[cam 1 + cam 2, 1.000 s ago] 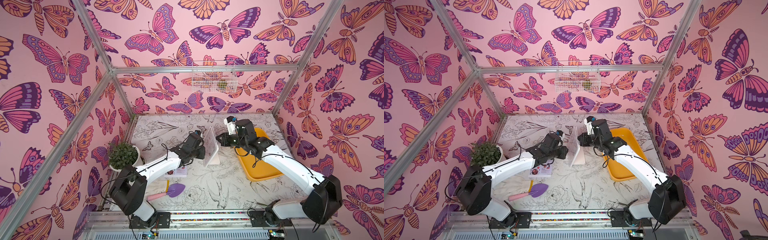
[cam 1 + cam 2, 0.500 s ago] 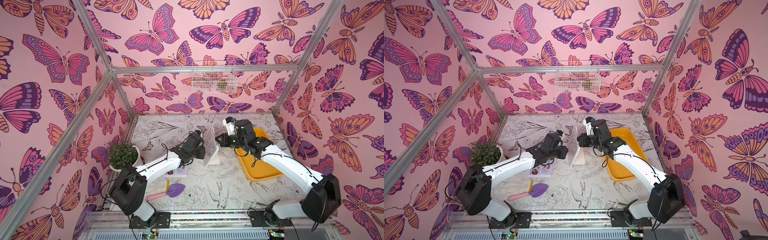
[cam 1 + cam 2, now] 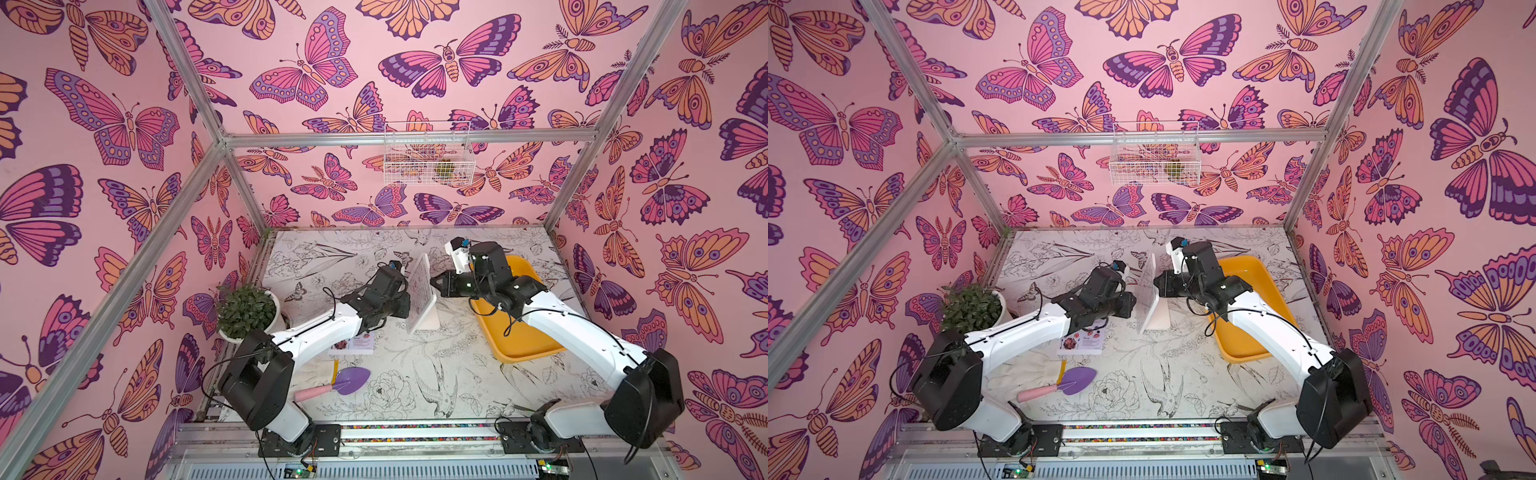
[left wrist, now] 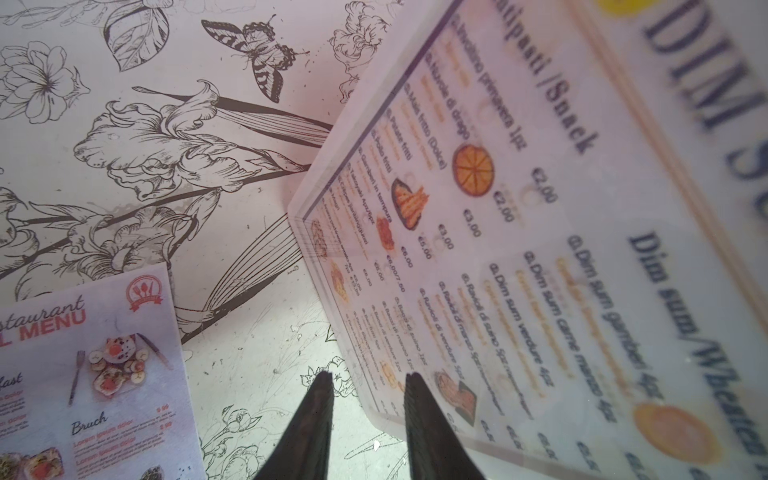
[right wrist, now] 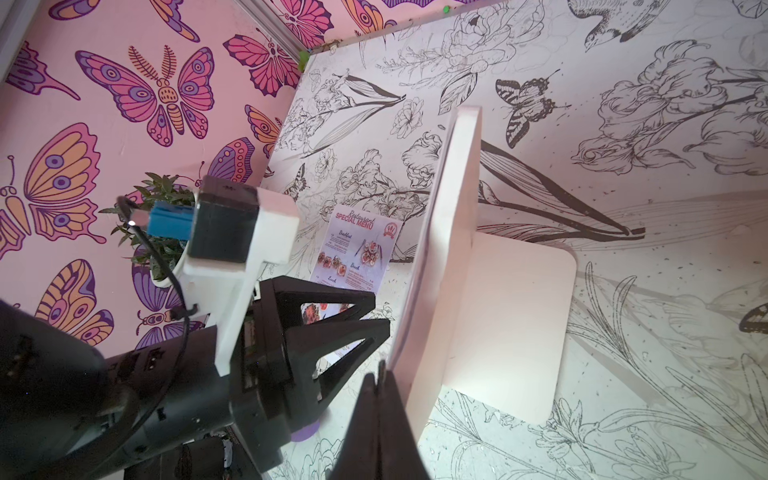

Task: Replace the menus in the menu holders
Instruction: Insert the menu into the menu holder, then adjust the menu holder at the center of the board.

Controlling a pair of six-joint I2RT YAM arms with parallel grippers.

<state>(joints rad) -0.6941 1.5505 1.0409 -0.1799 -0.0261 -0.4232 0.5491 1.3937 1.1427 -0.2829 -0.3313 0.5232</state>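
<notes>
Glossy round-cornered acrylic menu holder (image 3: 421, 287) upright, Dim Sum menu (image 4: 540, 249) inside — left gripper (image 4: 368, 376) parted, right gripper (image 5: 380, 374) pressed closed

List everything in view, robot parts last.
clear acrylic upright sign stand: 1, clear/white, mid-table
white "DIM SUM" printed menu sheet: 1, white, inside the stand
pale pink "SPECIAL MENU" printed sheet: 1, pink, flat under left arm
yellow plastic tray: 1, yellow, under right arm
potted plant in white pot: 1, green, table's left edge
garden trowel: 1, purple blade, pink handle, front left
wire basket: 1, white, back wall
flower-print table: 1, white, black lines, underneath everything
left tool: 1, black, open beside stand
right tool: 1, black, shut at stand's edge
</notes>
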